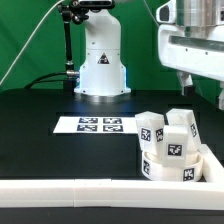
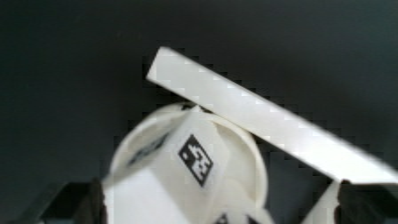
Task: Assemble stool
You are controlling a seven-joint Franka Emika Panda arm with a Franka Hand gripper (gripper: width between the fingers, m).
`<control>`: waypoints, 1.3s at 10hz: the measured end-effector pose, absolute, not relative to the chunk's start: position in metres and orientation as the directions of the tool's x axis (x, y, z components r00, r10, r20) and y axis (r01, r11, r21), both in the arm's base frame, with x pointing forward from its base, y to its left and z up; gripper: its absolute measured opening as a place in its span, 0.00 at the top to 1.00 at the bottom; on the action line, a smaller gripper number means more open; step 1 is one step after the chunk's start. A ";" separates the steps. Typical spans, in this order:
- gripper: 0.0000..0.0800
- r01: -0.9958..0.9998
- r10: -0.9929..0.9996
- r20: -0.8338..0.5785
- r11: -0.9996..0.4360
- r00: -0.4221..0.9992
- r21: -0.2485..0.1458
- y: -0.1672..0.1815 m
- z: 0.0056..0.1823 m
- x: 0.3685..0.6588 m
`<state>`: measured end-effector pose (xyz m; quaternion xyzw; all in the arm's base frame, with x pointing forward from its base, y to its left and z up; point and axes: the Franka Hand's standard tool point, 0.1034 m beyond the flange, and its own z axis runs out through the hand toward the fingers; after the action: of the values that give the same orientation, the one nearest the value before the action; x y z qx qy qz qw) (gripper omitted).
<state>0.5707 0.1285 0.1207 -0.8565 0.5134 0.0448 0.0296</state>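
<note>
the seat [image 1: 172, 163] sits on the black worktop [image 1: 40, 110], pressed into the corner of the white rail [image 1: 110, 197] on the exterior view's right. three blocky legs [image 1: 150, 128] stand up from it, close together, tags facing out. the marker board [image 1: 100, 125] lies flat just beside the seat, toward the exterior view's left.

the gripper [image 1: 190, 60] hangs well above the seat. its jaws are wide open and holding nothing: the wrist view shows the tips apart.

risk, as i judge it: the legs stand so close that a descent slightly off line could knock a neighbour or tip the seat against the rail; a leg only part seated could jam crooked.

the exterior view shows the whole layout and the arm base [image 1: 100, 60]. the wrist view alone looks down at the seat [image 2: 151, 150], one tagged leg [image 2: 199, 160] and a stretch of rail [image 2: 267, 115] crossing above it, with dark blurs at the picture's edge that are the fingers.
</note>
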 end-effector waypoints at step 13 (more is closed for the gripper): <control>0.19 -0.023 -0.018 -0.061 -0.996 0.998 -0.091 0.125 0.117 0.567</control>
<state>0.5668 0.1247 0.1168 -0.9984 0.0102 0.0301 0.0460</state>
